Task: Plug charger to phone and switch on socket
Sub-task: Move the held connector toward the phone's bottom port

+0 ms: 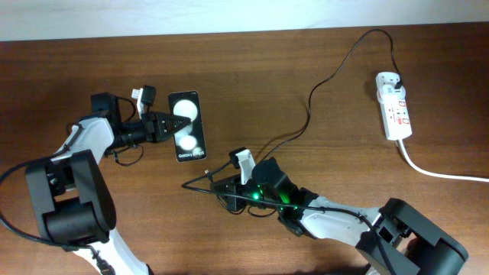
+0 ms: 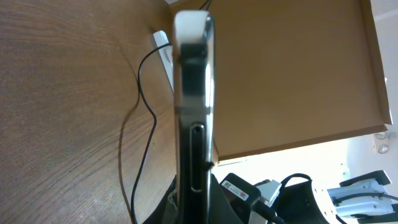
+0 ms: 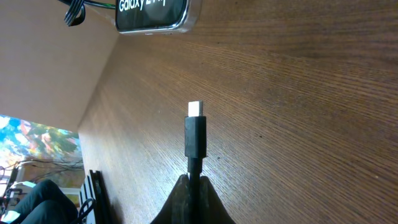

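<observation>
1. The left gripper (image 1: 173, 122) is clamped on the phone (image 1: 188, 126). One finger lies over the screen at the edge nearest that arm.
2. In the left wrist view the phone stands edge-on between the fingers, a slot in its thin side facing the camera.
3. The right gripper (image 3: 194, 190) is pinched narrow on the charger (image 3: 194, 134), holding the cable just behind the connector.
4. The connector sticks out straight ahead of the right fingertips, its pale metal tip leading, over the worktop (image 1: 252, 61).
5. The phone's lower end, marked "Galaxy", is ahead of the right gripper. Bare worktop separates it from the connector tip.
6. Behind the right gripper the cable trails across the worktop to the socket (image 1: 393, 111), well apart from both grippers. The black plug sits at its far end.
</observation>
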`<state>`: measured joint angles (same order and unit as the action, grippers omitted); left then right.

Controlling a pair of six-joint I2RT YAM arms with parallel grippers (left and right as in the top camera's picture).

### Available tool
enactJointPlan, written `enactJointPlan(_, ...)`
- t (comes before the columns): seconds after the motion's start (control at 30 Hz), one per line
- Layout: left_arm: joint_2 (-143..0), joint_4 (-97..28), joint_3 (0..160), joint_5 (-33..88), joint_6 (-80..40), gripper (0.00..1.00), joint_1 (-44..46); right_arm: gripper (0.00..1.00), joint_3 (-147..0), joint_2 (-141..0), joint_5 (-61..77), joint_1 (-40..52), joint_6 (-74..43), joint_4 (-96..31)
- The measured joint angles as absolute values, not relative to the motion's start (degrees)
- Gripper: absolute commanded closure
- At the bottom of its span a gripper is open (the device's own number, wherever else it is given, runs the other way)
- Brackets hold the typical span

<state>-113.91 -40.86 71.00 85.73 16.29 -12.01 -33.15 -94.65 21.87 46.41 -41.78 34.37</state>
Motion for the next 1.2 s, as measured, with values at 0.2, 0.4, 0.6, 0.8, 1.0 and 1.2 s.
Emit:
enactJointPlan(0.2,-113.9,-40.7,71.0,85.7,16.3,0.95,-12.0,0.96,-33.1,-94.7,21.9,46.4,-41.8,34.4)
enactJointPlan(0.4,-113.9,-40.6,71.0,85.7,16.3,1.0,-12.0,0.96,-33.1,-94.7,21.9,46.4,-41.8,34.4)
enactJointPlan(0.6,-113.9,-40.6,71.0,85.7,16.3,1.0,-12.0,0.96,-33.1,-94.7,21.9,46.4,-41.6,34.4)
enactJointPlan(0.8,-113.9,-40.6,71.0,85.7,16.3,1.0,-12.0,0.96,-33.1,-94.7,21.9,46.4,-41.6,34.4)
enactJointPlan(1.0,-113.9,-40.6,71.0,85.7,16.3,1.0,-12.0,0.96,-33.1,-94.7,22.0,46.4,-41.5,36.3)
enactJointPlan(1.2,-113.9,-40.6,71.0,85.8,14.4,1.0,-12.0,0.96,-33.1,-94.7,20.8,48.3,-38.3,38.5)
